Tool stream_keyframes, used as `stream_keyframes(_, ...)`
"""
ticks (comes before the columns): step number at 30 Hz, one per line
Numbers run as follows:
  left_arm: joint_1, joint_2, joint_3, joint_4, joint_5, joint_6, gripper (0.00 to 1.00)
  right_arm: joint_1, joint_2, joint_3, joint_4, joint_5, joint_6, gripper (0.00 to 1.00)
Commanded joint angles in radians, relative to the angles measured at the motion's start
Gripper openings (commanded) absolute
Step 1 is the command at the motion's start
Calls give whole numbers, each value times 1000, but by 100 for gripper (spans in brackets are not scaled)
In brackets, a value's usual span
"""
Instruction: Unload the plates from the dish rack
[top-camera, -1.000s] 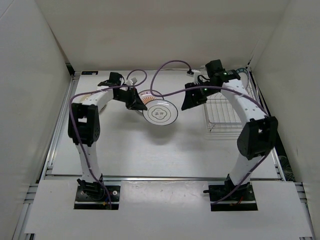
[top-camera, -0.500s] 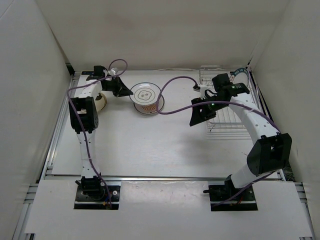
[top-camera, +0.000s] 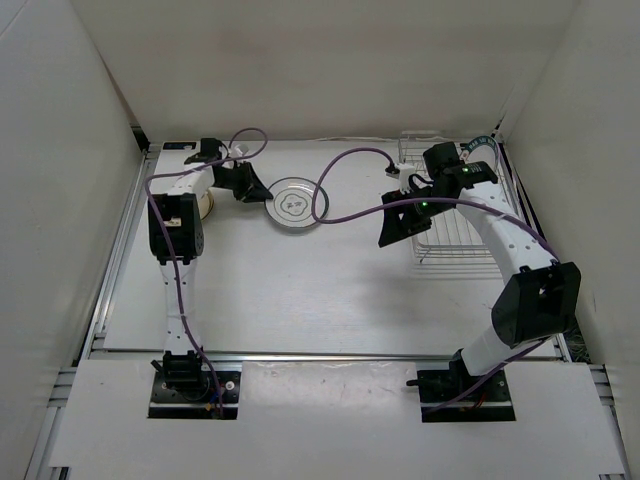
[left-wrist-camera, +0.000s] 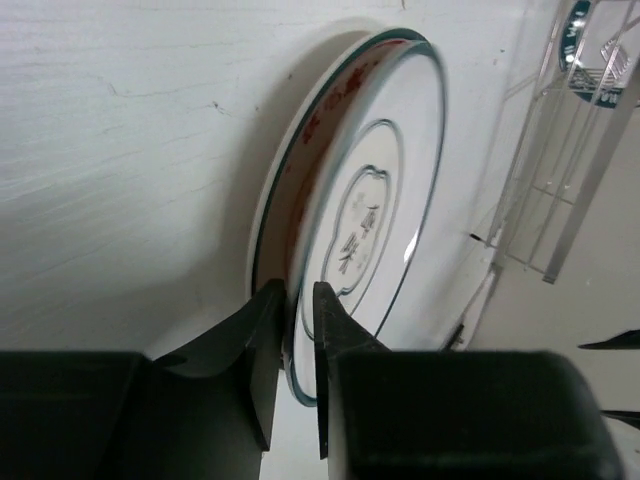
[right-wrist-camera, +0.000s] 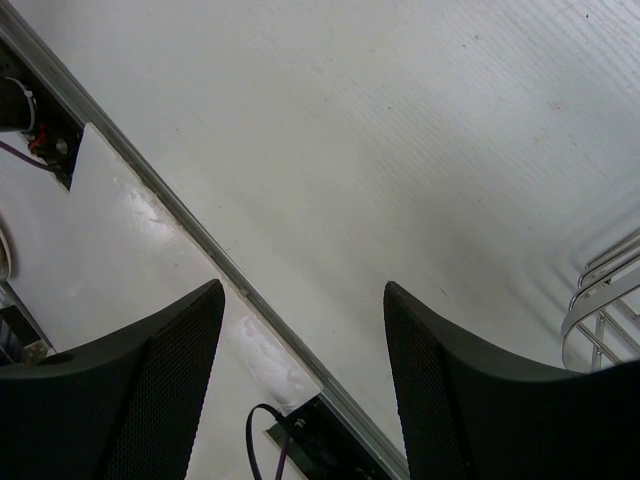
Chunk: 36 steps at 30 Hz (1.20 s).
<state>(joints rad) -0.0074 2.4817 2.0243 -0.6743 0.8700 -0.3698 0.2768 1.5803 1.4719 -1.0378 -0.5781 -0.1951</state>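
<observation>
Pinching the white, grey-green-patterned plate (left-wrist-camera: 372, 200) by its rim, left end effector (left-wrist-camera: 297, 300) clamped; right end effector (right-wrist-camera: 302, 300) apart.

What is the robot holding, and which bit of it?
The left pincer pinches the white plate by its rim. The right pincer is open, holding nothing.

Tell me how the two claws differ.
The left gripper has its fingers nearly together, pinching the plate by its rim; the right gripper has them spread wide, holding nothing. The left gripper sits just left of centre over the table, the right gripper beside the dish rack. Both have two dark fingers.
</observation>
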Motion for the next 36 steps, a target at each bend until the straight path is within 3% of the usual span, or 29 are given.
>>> stream_keyframes(1, -15, -26, 47, -10, -17, 54, 31, -2, -3, 34, 16, -5, -20, 69)
stream_keyframes(4, -26, -44, 56, -30, -77, 80, 43, -2, -13, 34, 25, -5, -20, 69)
stream_keyframes(10, -66, -95, 86, -84, -253, 127, 47, -2, -23, 15, 25, 4, -20, 69)
stream_keyframes(14, -92, -125, 97, -126, -408, 183, 61, -2, -43, 15, 25, 4, -29, 69)
stream_keyframes(17, -137, -165, 97, -139, -569, 216, 64, -2, -54, 5, 57, 70, -20, 69)
stream_keyframes(23, -177, -222, 67, -148, -729, 239, 70, -2, -72, -27, 182, 424, 3, 69)
stream_keyframes(24, -190, -222, 67, -148, -756, 252, 70, -2, -72, -36, 194, 539, 3, 69)
stream_keyframes(29, -229, -253, 47, -148, -853, 273, 72, -11, -72, -36, 275, 791, -7, 72)
stream_keyframes(36, -250, -329, -3, -148, -893, 284, 72, -171, 64, 161, 343, 906, 16, 73)
